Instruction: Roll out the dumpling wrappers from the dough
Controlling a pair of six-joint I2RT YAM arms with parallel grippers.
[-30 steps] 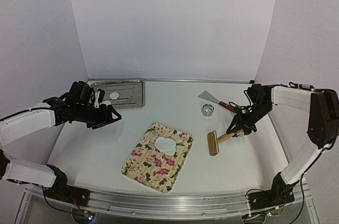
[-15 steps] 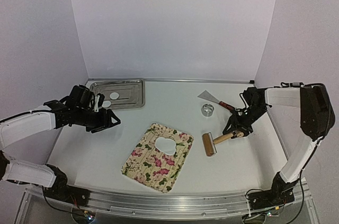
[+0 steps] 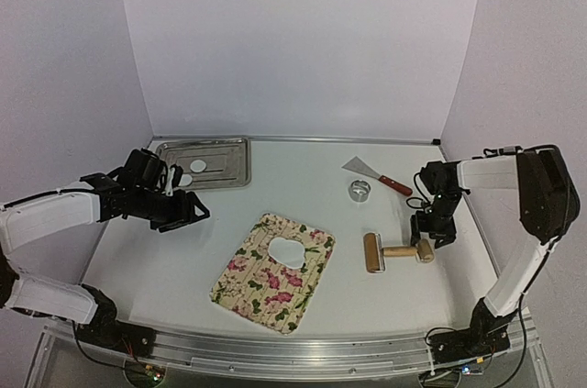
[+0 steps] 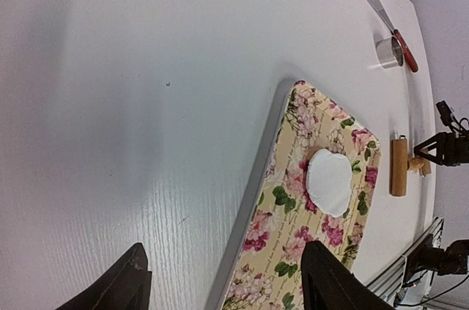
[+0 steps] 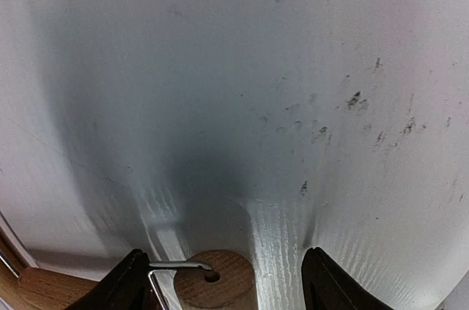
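2 wrappers (image 3: 197, 166) show at 10 o'clock on the table (image 3: 147, 260). 1 lies flat in the tray (image 3: 229, 151). the other sits at the tray's near rim, just beside the left arm (image 3: 55, 214), and i cannot tell if it is inside. the left gripper (image 3: 194, 208) hovers at 9 o'clock, fingers spread wide and holding nothing.

the mat (image 3: 248, 282) lies at 6 o'clock, with a flat white piece of dough (image 3: 289, 250) on its far half. the roller (image 3: 371, 251) lies on the table at 3 o'clock of the mat, its handle pointing toward 3 o'clock. the right gripper (image 3: 429, 234) stands over the handle's end with its fingers wide apart. the round wooden end sits between them, not clamped.

the cutter (image 3: 359, 190) stands at 1 o'clock, with the scraper (image 3: 365, 167) just beyond it.
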